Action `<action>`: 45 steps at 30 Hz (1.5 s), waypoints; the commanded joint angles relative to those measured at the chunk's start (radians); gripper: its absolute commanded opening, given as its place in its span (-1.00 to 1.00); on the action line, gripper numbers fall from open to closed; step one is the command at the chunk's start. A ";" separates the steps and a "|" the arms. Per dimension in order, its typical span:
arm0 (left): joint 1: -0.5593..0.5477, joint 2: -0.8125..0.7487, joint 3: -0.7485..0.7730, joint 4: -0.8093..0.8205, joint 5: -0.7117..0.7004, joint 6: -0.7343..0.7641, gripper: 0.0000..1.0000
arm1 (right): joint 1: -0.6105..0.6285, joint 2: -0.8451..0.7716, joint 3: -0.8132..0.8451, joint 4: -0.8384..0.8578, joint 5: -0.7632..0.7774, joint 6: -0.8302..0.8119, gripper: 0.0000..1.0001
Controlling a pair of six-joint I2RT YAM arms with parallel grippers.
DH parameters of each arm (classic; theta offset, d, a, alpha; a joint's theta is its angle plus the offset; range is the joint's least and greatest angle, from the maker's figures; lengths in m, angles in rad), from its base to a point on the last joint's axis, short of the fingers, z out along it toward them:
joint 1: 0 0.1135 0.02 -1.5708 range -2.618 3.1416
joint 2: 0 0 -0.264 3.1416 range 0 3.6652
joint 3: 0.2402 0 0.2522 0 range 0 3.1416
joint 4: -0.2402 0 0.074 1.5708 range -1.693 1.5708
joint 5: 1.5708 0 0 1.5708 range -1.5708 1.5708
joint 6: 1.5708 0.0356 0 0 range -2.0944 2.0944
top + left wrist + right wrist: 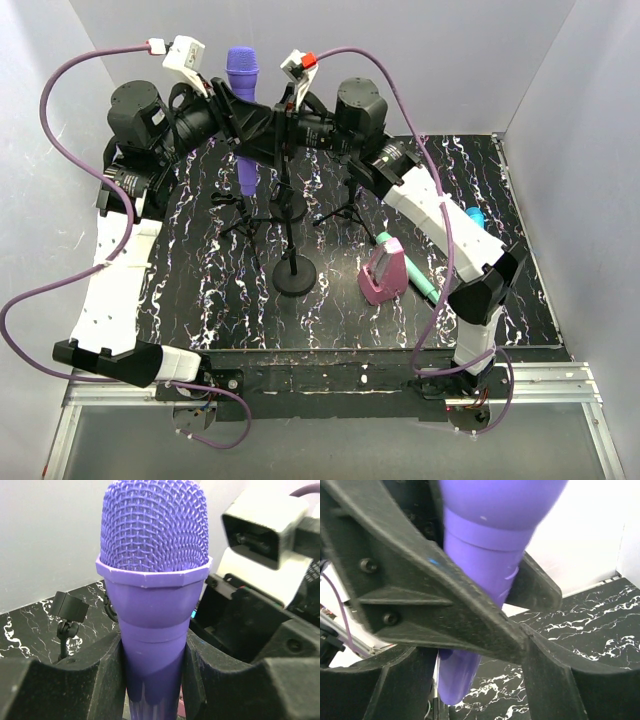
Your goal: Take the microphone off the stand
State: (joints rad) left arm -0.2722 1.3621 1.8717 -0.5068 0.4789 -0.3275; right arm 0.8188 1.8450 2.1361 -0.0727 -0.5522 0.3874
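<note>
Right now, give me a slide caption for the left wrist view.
Left gripper clamps the purple microphone just below its mesh head, black marbled table behind.

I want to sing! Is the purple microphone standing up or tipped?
Upright: the microphone points head-up, handle clamped in the left pincer.

Bright even light, soft shadows; microphone (480, 555) blurred in right wrist view; overhead sharp.
</note>
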 commanded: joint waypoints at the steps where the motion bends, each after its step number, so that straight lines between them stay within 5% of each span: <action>1: -0.004 -0.008 0.030 0.014 0.020 -0.038 -1.00 | 0.016 0.026 0.065 0.027 0.090 -0.033 0.34; 7: -0.005 0.002 0.040 0.021 0.017 -0.041 -1.00 | 0.014 -0.015 -0.014 0.054 0.098 -0.067 -0.08; 8: -0.005 0.000 0.038 0.021 0.021 -0.039 -0.87 | 0.013 -0.029 -0.034 0.059 0.109 -0.074 -0.14; 9: -0.002 -0.001 0.035 0.022 0.029 -0.038 -0.26 | 0.013 -0.041 -0.044 0.060 0.121 -0.081 -0.17; 11: -0.004 -0.006 0.033 0.027 0.050 -0.021 0.38 | 0.003 -0.058 -0.057 0.051 0.149 -0.096 -0.23; 16: -0.004 -0.026 0.040 0.014 0.079 0.031 0.96 | -0.061 -0.095 -0.070 0.019 0.192 -0.151 -0.42; 23: -0.002 -0.066 0.041 -0.013 0.046 0.105 0.96 | -0.217 -0.214 -0.149 -0.068 0.215 -0.251 -0.46; 33: 0.010 -0.126 -0.009 -0.032 -0.002 0.211 0.96 | -0.550 -0.579 -0.625 -0.301 0.273 -0.537 -0.50; 45: 0.031 -0.132 -0.059 -0.036 -0.003 0.258 0.96 | -0.658 -0.633 -1.050 -0.518 0.417 -0.831 -0.53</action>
State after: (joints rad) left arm -0.2493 1.2392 1.8275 -0.5259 0.4854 -0.1036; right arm 0.1650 1.1847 1.1309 -0.5442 -0.1967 -0.3481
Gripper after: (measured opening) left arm 0.981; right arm 0.449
